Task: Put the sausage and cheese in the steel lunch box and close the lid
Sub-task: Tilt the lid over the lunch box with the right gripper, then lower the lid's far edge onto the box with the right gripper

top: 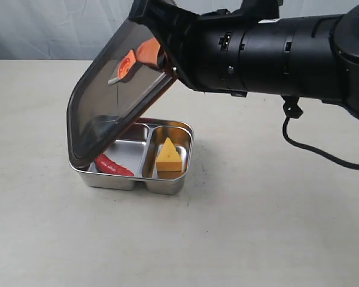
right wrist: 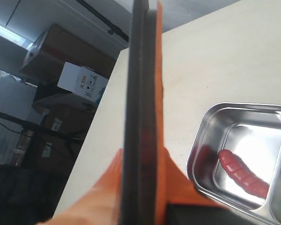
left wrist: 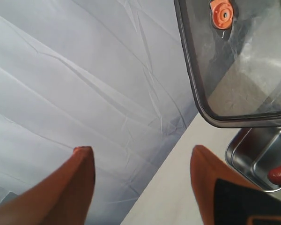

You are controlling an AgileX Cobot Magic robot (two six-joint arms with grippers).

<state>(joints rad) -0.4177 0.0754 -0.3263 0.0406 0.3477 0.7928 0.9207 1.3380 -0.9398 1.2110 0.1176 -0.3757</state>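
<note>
1. Exterior view: both foods are in. The small glossy red toy sausage point(top: 112, 165) lies in the larger compartment of the shallow shiny stainless-steel lunch box point(top: 167, 186), and the yellow-orange toy cheese wedge point(top: 168, 156) stands in the smaller one. I am on the closing step. The right gripper point(top: 158, 57) holds the dark smoky translucent plastic lid point(top: 116, 101) by its raised edge. The lid tilts steeply, with its low edge at the box's left end. I cannot tell whether it touches the rim.
2. Left wrist view: the left gripper point(left wrist: 140, 150) has its orange fingers spread wide and holds nothing, well apart from the box. The lid's small orange round valve point(left wrist: 221, 13) shows above the tray.
3. Right wrist view: the lid appears edge-on, pinched between the two orange fingers point(right wrist: 173, 183) — a firm clamp. The sausage lies in the tray beside it.
4. Next, as I judge it: lower the high edge, square the rounded corners over the rim, press flat, then let go.
</note>
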